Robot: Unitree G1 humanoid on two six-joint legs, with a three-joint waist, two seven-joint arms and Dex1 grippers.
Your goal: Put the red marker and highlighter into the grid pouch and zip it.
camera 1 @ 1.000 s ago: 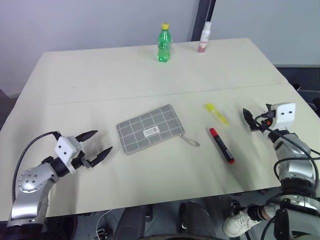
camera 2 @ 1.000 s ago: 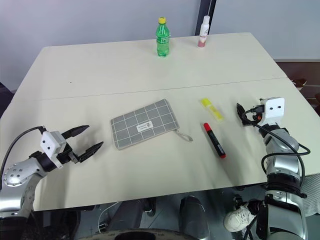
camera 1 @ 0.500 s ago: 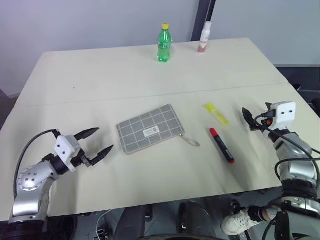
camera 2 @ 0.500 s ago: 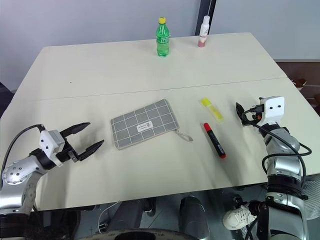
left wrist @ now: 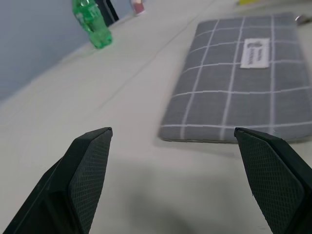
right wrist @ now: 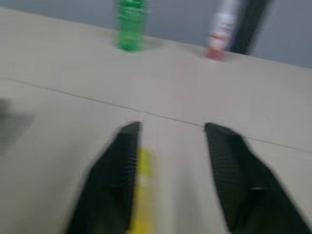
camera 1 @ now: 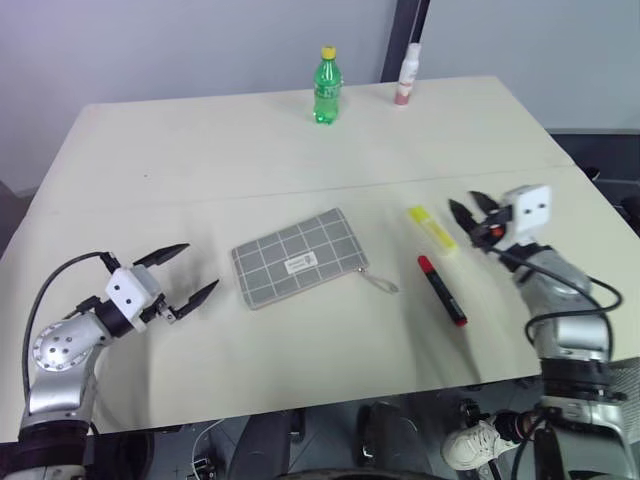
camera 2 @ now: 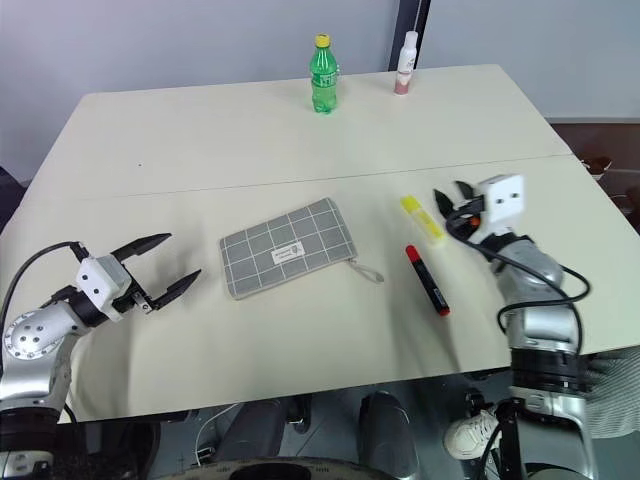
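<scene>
I have the grid pouch (camera 1: 301, 258) lying flat near the middle of the table (camera 1: 200, 150), its label up and its cord pull trailing toward the table's right edge. Right of it the red marker (camera 1: 442, 290) lies alone on the bare top, red cap toward the far edge, and the yellow highlighter (camera 1: 432, 227) lies just beyond it, nearer the right gripper (camera 1: 467, 212). That gripper hangs just beside the highlighter's right side; from the head views I see its two black fingers apart, and in its own wrist view (badly smeared) the highlighter sits by one finger (right wrist: 114, 180) with its near end cut off, so I cannot tell whether there is contact. The jaws look parted, holding nothing. My left gripper (camera 1: 189, 268) hovers over the near left part of the table, just left of the pouch, fingers spread wide and empty; its wrist view cuts off the pouch's near corner. At the far edge stand a green bottle (camera 1: 327, 87) with a yellow cap and a white and pink bottle (camera 1: 408, 76), whose print is too small to read.
</scene>
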